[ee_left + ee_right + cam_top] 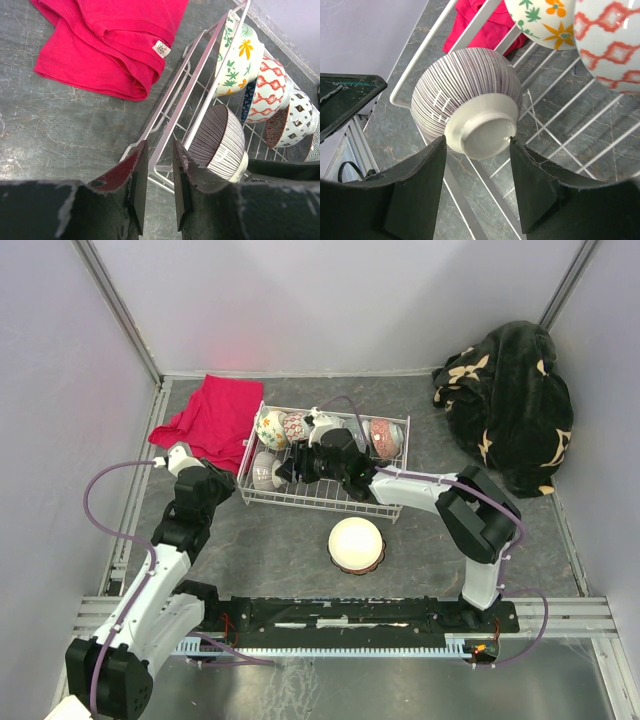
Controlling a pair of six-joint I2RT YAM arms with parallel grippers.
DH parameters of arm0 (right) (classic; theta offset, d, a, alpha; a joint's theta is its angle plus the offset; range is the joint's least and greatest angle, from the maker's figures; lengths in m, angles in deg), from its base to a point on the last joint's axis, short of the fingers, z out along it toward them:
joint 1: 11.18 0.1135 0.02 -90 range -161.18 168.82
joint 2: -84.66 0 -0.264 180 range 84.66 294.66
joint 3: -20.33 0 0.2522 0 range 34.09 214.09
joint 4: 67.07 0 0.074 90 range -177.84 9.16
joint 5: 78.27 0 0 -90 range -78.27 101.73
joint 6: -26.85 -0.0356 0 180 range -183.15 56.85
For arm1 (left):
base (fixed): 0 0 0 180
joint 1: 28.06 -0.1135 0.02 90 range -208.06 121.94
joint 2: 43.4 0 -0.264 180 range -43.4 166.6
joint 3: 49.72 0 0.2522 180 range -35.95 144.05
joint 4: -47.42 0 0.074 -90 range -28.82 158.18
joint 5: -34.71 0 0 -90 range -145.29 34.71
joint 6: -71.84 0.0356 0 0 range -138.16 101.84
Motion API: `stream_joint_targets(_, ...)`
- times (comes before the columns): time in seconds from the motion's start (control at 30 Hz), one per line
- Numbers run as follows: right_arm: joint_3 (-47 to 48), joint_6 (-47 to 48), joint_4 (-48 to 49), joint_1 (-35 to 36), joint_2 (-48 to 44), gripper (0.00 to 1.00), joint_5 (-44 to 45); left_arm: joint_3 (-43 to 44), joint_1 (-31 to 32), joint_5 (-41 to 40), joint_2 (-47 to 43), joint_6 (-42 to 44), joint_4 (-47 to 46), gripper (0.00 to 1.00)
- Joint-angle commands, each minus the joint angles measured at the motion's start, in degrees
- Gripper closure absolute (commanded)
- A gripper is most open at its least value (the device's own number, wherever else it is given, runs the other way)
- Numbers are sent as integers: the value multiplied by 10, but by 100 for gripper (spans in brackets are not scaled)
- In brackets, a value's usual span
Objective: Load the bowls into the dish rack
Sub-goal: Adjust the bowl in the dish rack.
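**White dish rack, striped bowl tipped in its corner**

Rack sits mid-table, toward the far side. The striped bowl lies on its side in the near-left corner, foot ring facing my right gripper. My fingers are spread wide, one on each side of that ring, but I cannot tell whether they press it. Further in, a floral bowl and a red lattice bowl stand on edge side by side. My left gripper hangs just outside that same corner, jaws a narrow gap apart, pinching nothing. On the table just near of the rack, a cream-lined bowl stands upright. Red cloth lies left of the rack.
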Motion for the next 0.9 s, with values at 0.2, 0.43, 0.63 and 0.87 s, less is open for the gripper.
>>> stream_joint_targets(0.2,64,-4,9,19,36,39,18,-3,1,13,10,29,-42,69)
stream_joint_targets(0.43,92,3,-20,26,52,40,34,-6,1,21,16,26,-50,70)
stream_joint_targets(0.63,122,7,-45,31,70,40,42,-11,1,29,16,25,-55,71)
stream_joint_targets(0.87,146,11,-67,31,83,39,41,-8,1,33,3,25,-47,71)
